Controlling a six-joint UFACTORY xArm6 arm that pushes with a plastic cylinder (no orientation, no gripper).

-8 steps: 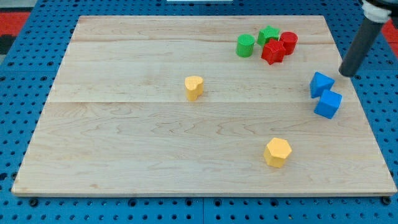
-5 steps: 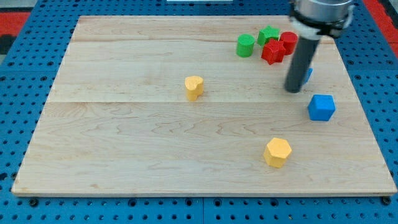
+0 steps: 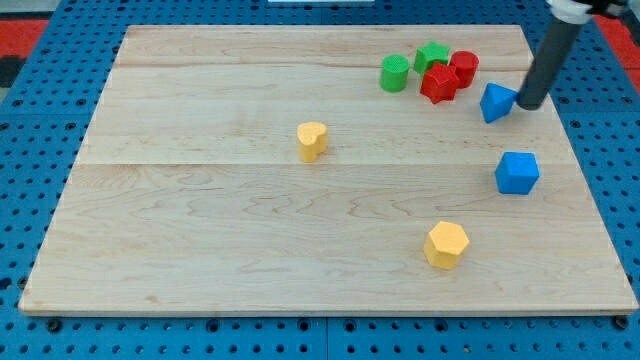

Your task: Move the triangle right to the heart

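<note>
Tip (image 3: 528, 104) beside blue triangle (image 3: 495, 101); yellow heart (image 3: 312, 140) apart

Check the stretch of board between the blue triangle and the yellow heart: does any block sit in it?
Nothing visible does. My tip sits against the blue triangle on its right side. The board from there to the yellow heart shows only wood; the red star and green cylinder lie above that line.

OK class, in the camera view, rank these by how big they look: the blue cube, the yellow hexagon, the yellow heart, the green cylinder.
1. Blue cube and yellow hexagon: alike, and both nearer the view's bottom, so unsure.
2. Yellow heart and green cylinder: alike, smaller.
</note>
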